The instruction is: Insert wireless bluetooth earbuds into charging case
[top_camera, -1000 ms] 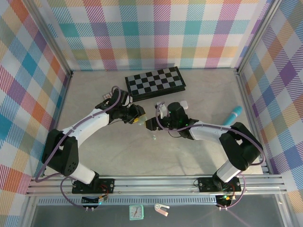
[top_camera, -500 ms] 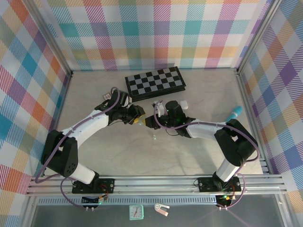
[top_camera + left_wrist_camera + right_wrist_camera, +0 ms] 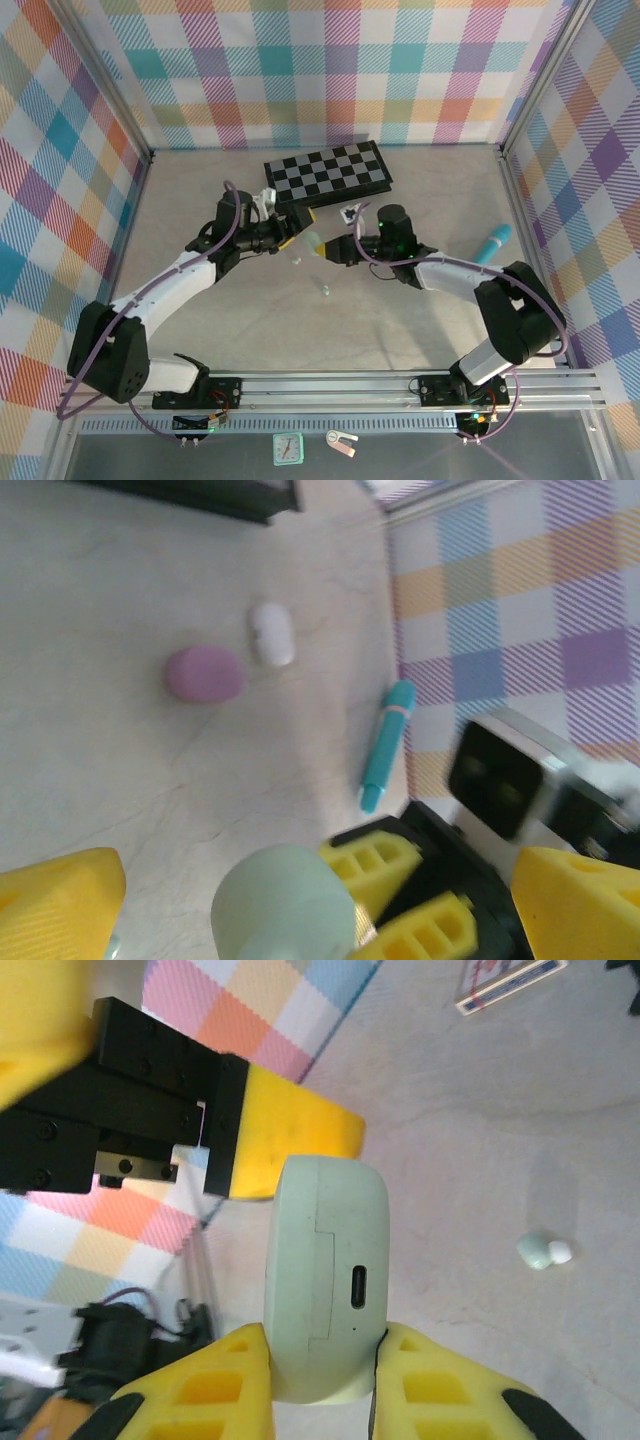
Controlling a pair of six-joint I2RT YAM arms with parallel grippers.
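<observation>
The right gripper (image 3: 322, 1375) is clamped on the mint case (image 3: 325, 1260), its port facing that wrist camera. A mint earbud (image 3: 540, 1252) lies loose on the table (image 3: 480, 1140) off to its side. The left wrist view shows the left gripper (image 3: 320, 910) spread wide, grasping nothing, and beyond it a lilac case (image 3: 203, 673), a white case (image 3: 272, 634) and a teal pen (image 3: 385, 745).

Mint green case (image 3: 283, 905) blurred and cut off by the bottom edge in the left wrist view, its lower end hidden between the fingers of the right gripper (image 3: 322, 1338), card (image 3: 505, 985) up and right of the case cropped at the top edge of the right wrist view
</observation>
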